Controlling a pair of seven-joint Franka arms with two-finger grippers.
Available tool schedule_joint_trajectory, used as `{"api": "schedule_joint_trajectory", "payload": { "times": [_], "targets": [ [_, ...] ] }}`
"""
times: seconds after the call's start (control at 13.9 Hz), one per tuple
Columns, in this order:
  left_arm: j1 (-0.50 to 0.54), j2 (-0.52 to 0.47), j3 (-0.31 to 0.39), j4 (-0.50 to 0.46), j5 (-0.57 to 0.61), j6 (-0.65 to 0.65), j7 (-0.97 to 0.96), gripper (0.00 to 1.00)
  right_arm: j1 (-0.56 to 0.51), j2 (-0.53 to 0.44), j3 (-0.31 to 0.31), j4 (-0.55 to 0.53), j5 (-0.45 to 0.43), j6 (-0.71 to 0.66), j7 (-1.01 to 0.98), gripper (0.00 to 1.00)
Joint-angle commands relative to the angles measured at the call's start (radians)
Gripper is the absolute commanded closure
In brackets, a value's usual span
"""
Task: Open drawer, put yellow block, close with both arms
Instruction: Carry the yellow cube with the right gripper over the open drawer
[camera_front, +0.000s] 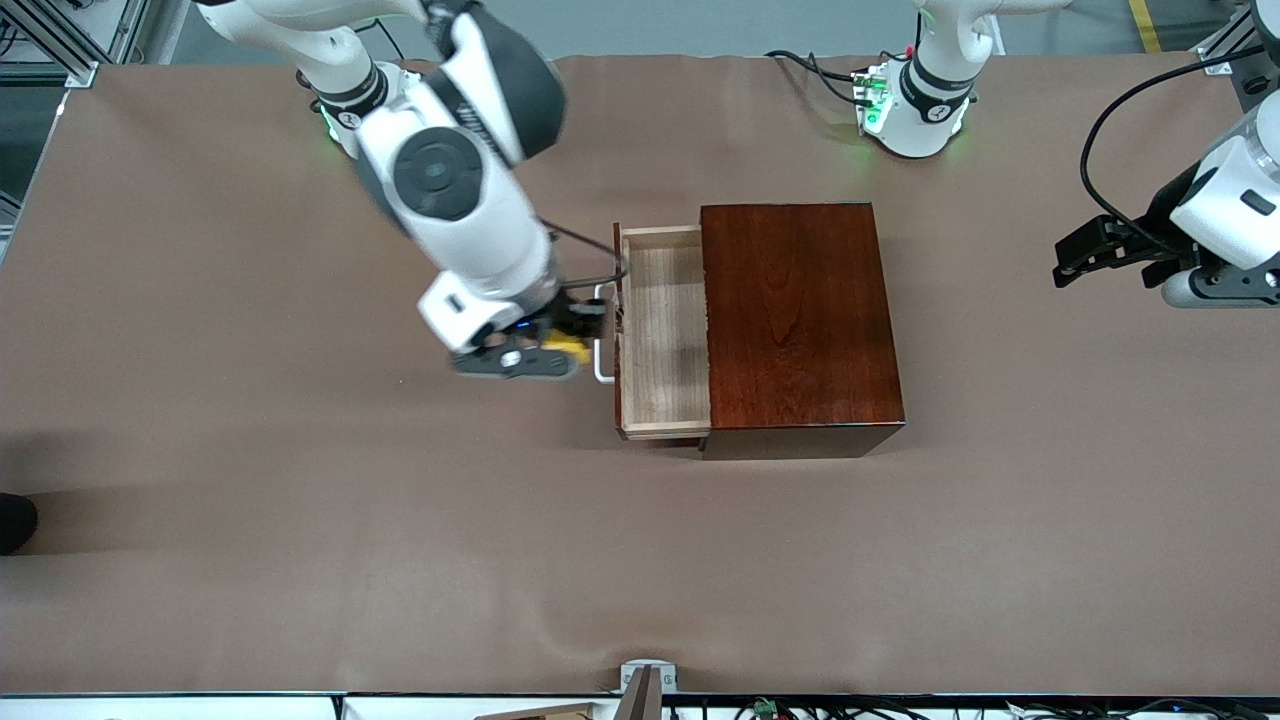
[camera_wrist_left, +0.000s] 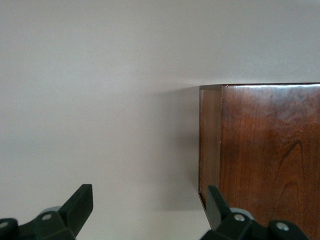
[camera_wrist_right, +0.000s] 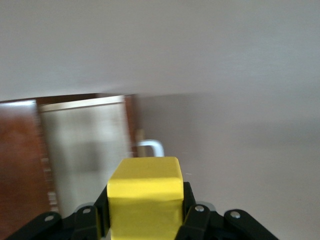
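Brown counter (camera_front: 250, 520), glossy mahogany box (camera_front: 800, 320), its pale-wood drawer (camera_front: 665, 330) pulled open. The front and right wrist views show the right end effector (camera_front: 572, 345) clenched on the yellow block (camera_wrist_right: 145, 197), over the white loop handle (camera_front: 603, 335). Left end effector (camera_wrist_left: 145, 212) waits, fingers spread, beside the box.
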Motion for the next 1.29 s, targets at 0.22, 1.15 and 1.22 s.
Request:
{"api": "schedule_joint_trajectory", "payload": {
  "times": [0.22, 1.15, 1.22],
  "targets": [
    [-0.014, 0.025, -0.011, 0.064, 0.005, 0.029, 0.013, 0.0, 0.068, 0.106, -0.015, 0.004, 0.026, 0.186, -0.078, 1.0],
    [-0.003, 0.065, -0.01, 0.064, 0.006, 0.041, 0.003, 0.0, 0.087, 0.221, -0.015, -0.036, 0.028, 0.402, -0.121, 0.01],
    [-0.003, 0.065, -0.01, 0.064, 0.006, 0.041, 0.003, 0.0, 0.082, 0.215, -0.014, -0.036, 0.031, 0.398, -0.121, 0.0]
  ]
}}
